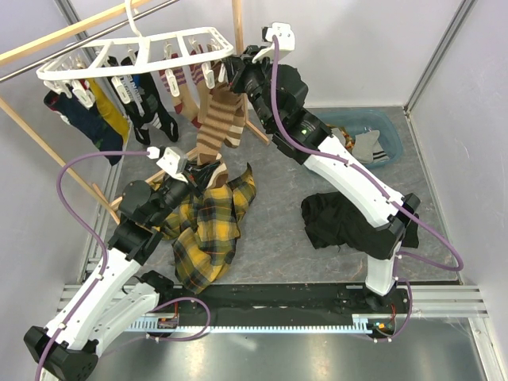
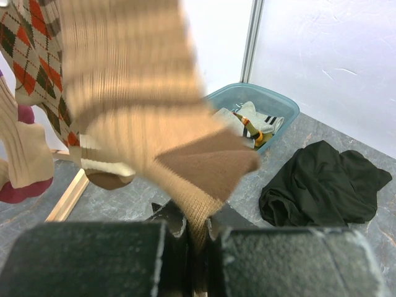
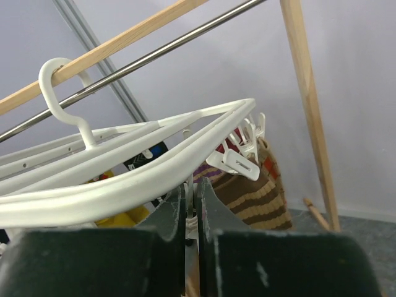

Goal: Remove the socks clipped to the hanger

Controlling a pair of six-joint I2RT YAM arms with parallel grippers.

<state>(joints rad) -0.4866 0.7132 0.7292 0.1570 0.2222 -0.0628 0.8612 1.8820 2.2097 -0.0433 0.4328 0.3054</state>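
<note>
Glossy white plastic hanger [image 3: 124, 185]; ribbed knit socks [image 2: 136, 93]; bare wooden rack [image 3: 306, 93] with shiny metal rail [image 3: 154, 55]; matt black cloth [image 2: 322, 185]; mottled grey desk [image 1: 278, 230].

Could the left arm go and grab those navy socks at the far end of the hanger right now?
Probably not yet. The left arm has its jaws shut on the toe of the tan striped sock, so it would have to let go first. The navy socks themselves hang in the open.
</note>
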